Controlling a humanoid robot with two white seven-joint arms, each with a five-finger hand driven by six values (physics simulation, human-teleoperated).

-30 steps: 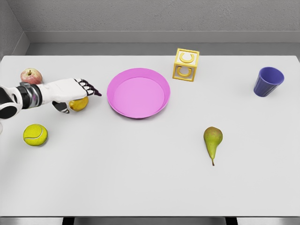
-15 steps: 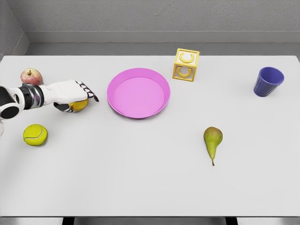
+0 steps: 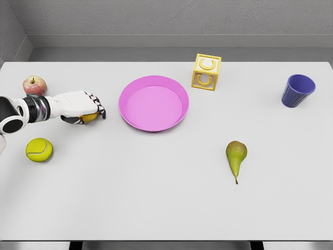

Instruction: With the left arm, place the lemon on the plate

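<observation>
Head view shows the left hand (image 3: 78, 107) lying palm-down over the lemon (image 3: 89, 117), its dark-tipped fingers (image 3: 99, 107) curled down around the fruit's far side so that they close on it. Only a sliver of yellow shows under the palm and between the fingers; the rest of the lemon is covered, and whether it rests on the surface (image 3: 166, 198) or is lifted just clear of it cannot be told. The thumb shows at the hand's near side, against the lemon.

The left arm comes in from the left edge, roughly level, forearm pointing right toward the pink plate (image 3: 153, 103). Its grey wrist joint sits near the edge, and the upper arm is cut off by the frame. The hand and lemon are left of the plate, near it but apart from its rim.

A red apple (image 3: 35, 84) lies just behind the forearm, partly overlapped by it. A tennis ball (image 3: 39, 149) sits in front of the arm, apart from it. Well to the right are a yellow letter block (image 3: 206, 72), a purple cup (image 3: 298, 90) standing upright, and a pear (image 3: 236, 155) lying with its stem toward the near edge.
</observation>
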